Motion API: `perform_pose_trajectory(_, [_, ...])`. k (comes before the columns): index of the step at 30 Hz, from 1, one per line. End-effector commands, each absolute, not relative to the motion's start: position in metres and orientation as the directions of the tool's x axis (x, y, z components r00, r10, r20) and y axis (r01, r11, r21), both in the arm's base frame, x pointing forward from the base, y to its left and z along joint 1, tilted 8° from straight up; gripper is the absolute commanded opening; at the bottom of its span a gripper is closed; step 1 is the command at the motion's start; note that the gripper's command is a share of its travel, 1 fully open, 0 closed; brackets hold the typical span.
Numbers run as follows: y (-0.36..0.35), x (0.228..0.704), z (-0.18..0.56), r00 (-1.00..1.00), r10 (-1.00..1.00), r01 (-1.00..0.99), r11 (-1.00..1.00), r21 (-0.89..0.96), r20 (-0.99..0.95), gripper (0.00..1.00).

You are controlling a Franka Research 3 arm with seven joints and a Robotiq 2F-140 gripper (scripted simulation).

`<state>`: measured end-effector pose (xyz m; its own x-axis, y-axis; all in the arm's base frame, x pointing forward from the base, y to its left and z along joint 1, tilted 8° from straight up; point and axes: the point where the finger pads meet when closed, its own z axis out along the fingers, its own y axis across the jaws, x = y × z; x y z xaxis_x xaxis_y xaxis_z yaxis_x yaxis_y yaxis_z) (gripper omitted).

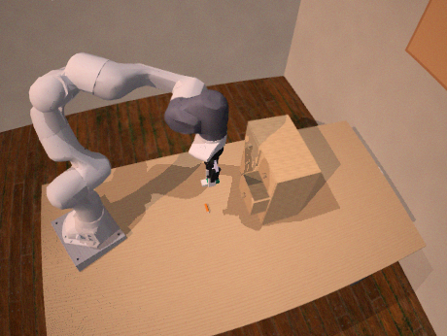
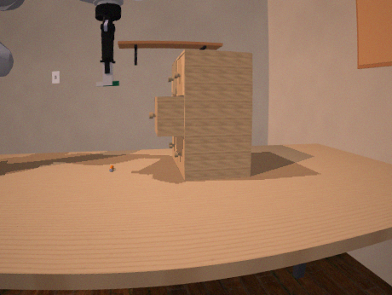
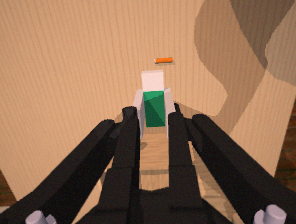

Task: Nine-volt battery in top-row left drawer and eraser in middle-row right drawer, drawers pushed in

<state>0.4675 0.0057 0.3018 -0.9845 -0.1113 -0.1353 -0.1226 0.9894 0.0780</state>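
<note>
A light wooden table (image 1: 311, 272) carries a small pale-wood chest (image 1: 287, 160) with one middle-row drawer (image 2: 170, 116) pulled out. High beside it, the black gripper (image 3: 155, 117) clamps a green-and-white block eraser (image 3: 154, 107). A tiny orange-tipped object (image 1: 207, 208) lies below.

Lighting: bright, warm, from upper left | Shadows: hard-edged, layered, cast by arm (image 1: 73, 126) and chest (image 1: 284, 160) across table (image 1: 292, 272) | Quality: coarse, pixelated; table edge bowed

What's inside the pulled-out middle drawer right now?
The top view shows only part of the open drawer, and that part looks bare. Its rear lies hidden inside the chest. The gripper holds the eraser outside.
</note>
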Motion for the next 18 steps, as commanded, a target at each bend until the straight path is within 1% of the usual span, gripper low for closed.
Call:
perform_pose_trajectory(1, [0.0107,0.4699,0.3027,-0.98,-0.127,-0.142,0.986,0.091,-0.156,0.11])
perform_pose_trajectory(18, [0.0164,0.4717,0.3031,-0.975,-0.137,-0.157,0.982,0.105,-0.173,0.11])
